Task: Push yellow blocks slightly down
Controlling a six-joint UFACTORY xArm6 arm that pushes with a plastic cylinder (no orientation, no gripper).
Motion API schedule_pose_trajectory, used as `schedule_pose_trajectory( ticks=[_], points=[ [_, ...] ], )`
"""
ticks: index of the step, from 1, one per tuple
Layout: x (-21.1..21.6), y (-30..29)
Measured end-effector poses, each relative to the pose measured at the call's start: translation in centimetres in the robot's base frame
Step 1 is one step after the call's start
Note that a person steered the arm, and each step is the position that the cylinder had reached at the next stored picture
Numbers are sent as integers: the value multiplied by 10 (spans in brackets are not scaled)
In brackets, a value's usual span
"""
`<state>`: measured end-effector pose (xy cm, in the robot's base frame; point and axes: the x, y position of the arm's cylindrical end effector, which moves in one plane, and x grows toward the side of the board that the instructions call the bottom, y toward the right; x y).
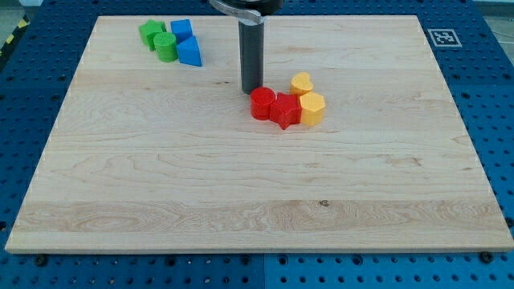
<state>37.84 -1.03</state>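
Two yellow blocks sit right of the board's middle, toward the view's top: a yellow heart-like block (301,83) and, just below it, a yellow hexagonal block (312,107). A red cylinder (262,103) and a red star-like block (284,110) sit in a row left of the hexagonal block, the star-like one touching it. My tip (251,89) is on the board just up-left of the red cylinder, very close to it, and about 60 px left of the yellow heart-like block.
A cluster at the view's top left holds a green block (150,33), a green cylinder (166,46), a blue cube (181,30) and a blue wedge-like block (190,51). The wooden board (257,201) lies on a blue pegboard table. A marker tag (443,37) lies beyond the top right corner.
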Motion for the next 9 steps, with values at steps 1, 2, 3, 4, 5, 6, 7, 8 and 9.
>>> schedule_pose_trajectory(
  ticks=[1,2,3,4,5,6,7,8,9],
  points=[
    [11,10],
    [12,10],
    [0,10],
    [-25,15],
    [-21,28],
    [-21,50],
    [-15,66],
    [-7,63],
    [1,57]
  ],
)
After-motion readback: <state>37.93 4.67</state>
